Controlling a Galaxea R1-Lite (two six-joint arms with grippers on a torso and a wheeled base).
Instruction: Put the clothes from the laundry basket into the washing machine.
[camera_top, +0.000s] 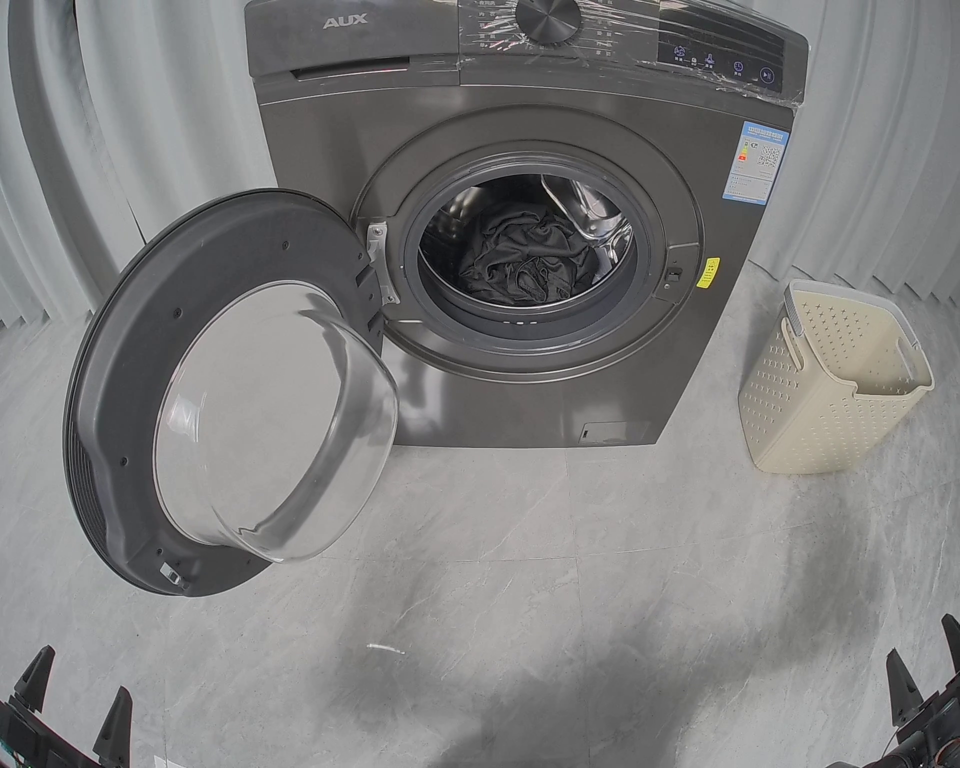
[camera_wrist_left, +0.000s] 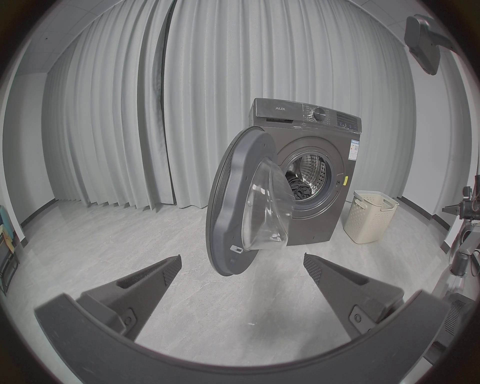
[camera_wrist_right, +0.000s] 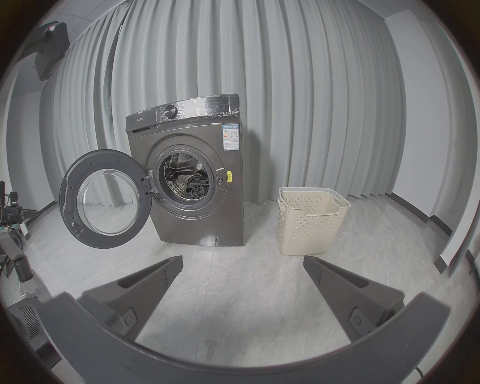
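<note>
Head view: one grey washing machine (camera_top: 330, 130) stands against a pale curtain (camera_top: 880, 150), its single round door (camera_top: 130, 350) swung wide open toward the robot's left. One cream perforated laundry basket (camera_top: 800, 420) stands upright on the tiled floor (camera_top: 560, 600) near the machine's right side, apart from it. One dark heap of clothes (camera_top: 520, 262) lies inside the steel drum (camera_top: 600, 215), behind the open porthole, well apart from both pairs of jaws. Two grippers sit low and close to the robot, well short of the machine: the left gripper (camera_top: 80, 690) at the lower left corner, the right gripper (camera_top: 922, 650) at the lower right. In each wrist view the two dark fingers (camera_wrist_left: 145, 280) stand spread wide, gripping nothing, with the clothes far ahead of them in the drum
</note>
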